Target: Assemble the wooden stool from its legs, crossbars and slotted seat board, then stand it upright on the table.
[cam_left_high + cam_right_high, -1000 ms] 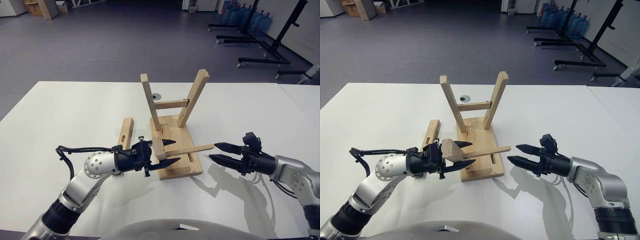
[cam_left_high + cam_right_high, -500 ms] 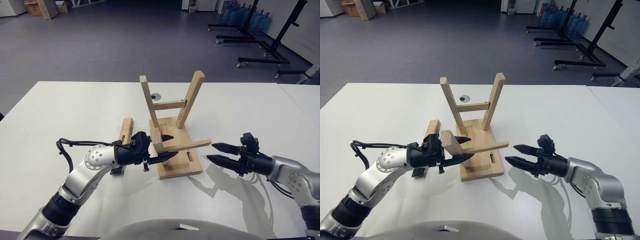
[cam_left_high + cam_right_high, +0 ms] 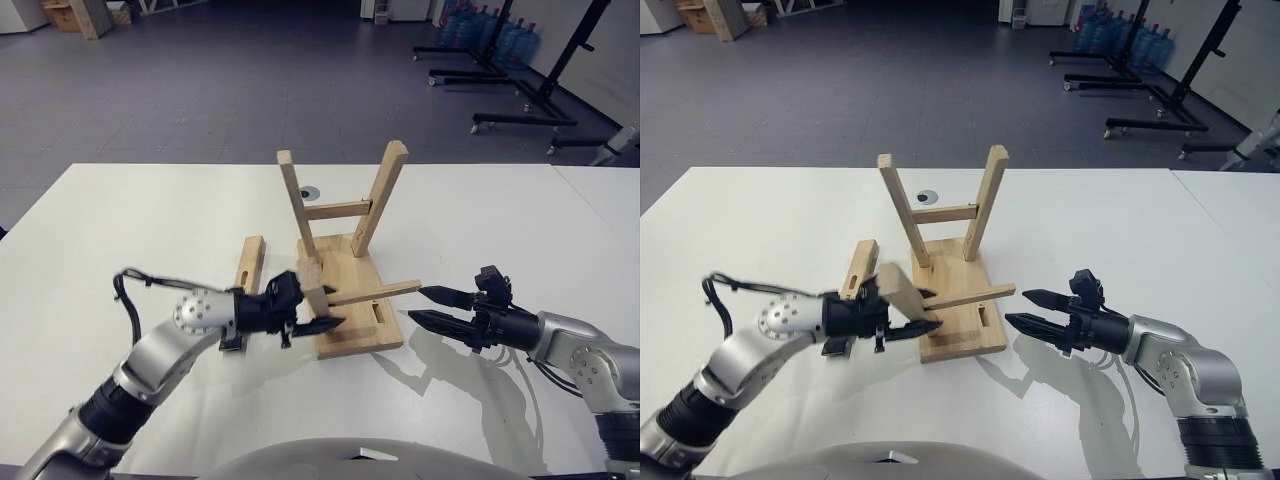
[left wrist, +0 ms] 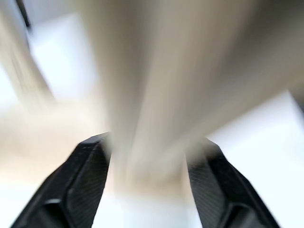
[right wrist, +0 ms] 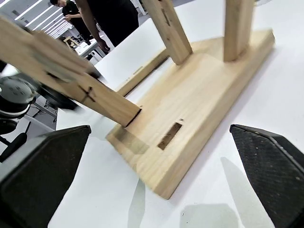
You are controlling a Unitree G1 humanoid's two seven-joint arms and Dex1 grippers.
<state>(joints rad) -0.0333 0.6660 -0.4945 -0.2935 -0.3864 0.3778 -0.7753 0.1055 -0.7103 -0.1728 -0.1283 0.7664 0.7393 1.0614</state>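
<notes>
The slotted seat board lies flat on the white table, with two legs standing on its far end, joined by a crossbar. My left gripper is opening around a third leg over the board's near left corner. In the left wrist view this leg sits between the black fingers. A crossbar sticks out of it to the right. My right gripper is open, just short of that crossbar's free end. A fourth leg lies left of the board.
An empty slot shows in the board near the near crossbar's end. A small round fitting sits in the table behind the stool. The table's far edge gives onto open floor with wheeled racks.
My left gripper has carried the leg and crossbar a little farther over the board's near left corner. The right gripper has crept left toward the crossbar's end.
</notes>
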